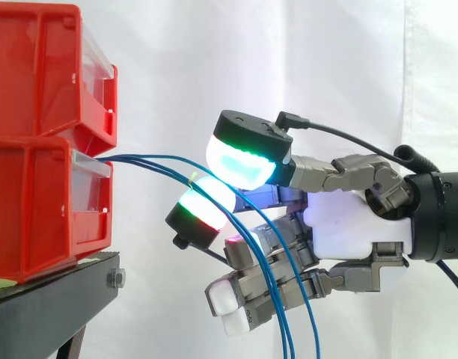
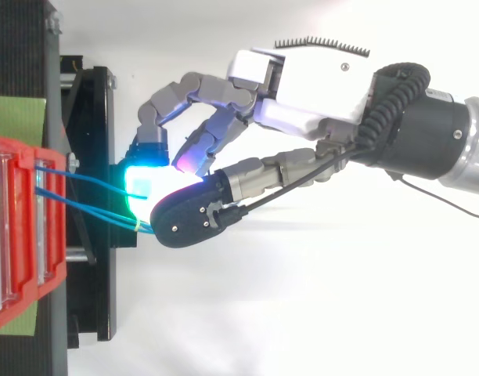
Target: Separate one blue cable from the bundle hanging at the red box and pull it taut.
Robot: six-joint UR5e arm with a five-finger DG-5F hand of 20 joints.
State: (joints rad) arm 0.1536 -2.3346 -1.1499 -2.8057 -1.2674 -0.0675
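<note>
While the hand (image 1: 349,224) is hanging level with the lower red bin (image 1: 34,209), its fingers (image 1: 240,161) are sitting curled. Two glowing pads are pinching the blue cables (image 1: 143,158) just past a small yellow-green tie (image 1: 193,178). How many strands are lying between those pads cannot be made out. The lower fingers are sitting loosely bent, with strands running across their front.

Location: the cables are leaving the front of the lower red bin, which is sitting on the black stand (image 1: 57,292) beneath a second red bin (image 1: 42,75).

Orientation: the long axis is running away from the bin toward the hand. It is lying nearly level at first, then arcing over and dropping steeply past the palm to the bottom edge of the side view. Seen from above, one strand is spreading away from the others toward the hand and passing clear of the tie.

Handling, as a judgement: the cables are looking thin, light and limp, with a smooth jacket that is likely to slide between pads. They should be offering no resistance until the slack is gone, after which the load would be going onto the bin end. The best hold is looking to be between bin and tie, where the strands are lying apart and one can be singled out. At the tie all but one are appearing bound together.
</note>
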